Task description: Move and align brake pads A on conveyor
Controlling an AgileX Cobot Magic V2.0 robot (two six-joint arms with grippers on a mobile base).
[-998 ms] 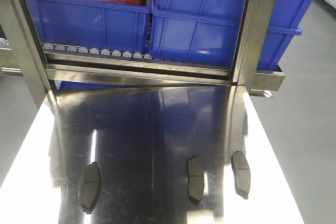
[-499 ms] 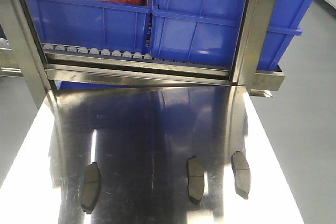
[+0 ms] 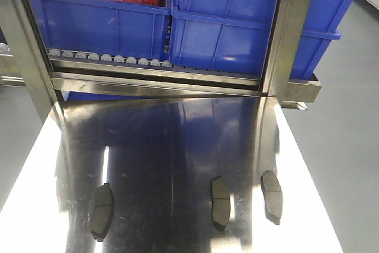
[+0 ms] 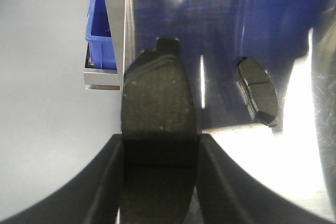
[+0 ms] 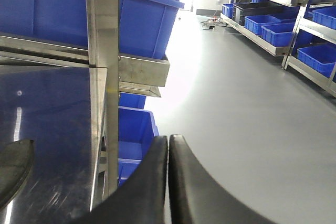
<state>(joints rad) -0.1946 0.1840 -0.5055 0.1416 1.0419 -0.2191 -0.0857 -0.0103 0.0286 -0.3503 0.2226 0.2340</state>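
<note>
**Transfer stage, one pad in hand.** The left gripper (image 4: 160, 139) is closed upon a held pad (image 4: 157, 93). The pad stands lengthwise between the fingers and overhangs the edge of the steel desk (image 4: 294, 182), apparently clear of the surface. A neighbouring pad (image 4: 257, 90) lies flat on the desk just beyond it.

The front view shows three brake pads resting on the desk, lengthwise and roughly parallel. A lone pad (image 3: 101, 210) lies at the picture's left, and a middle pad (image 3: 219, 202) and an outer pad (image 3: 272, 197) lie near each other at its right.

The right gripper (image 5: 168, 139) has its fingers pressed together with nothing between them. It hovers past the desk's edge, above the floor (image 5: 252, 103). The conveyor appears at the top of the front view.

Judgement: one pad is in carriage and three await. The next move calls for bringing the held pad to the belt and laying it flat, its long axis matched to its fellows. The conveyor's position can be seen from the front view.
</note>
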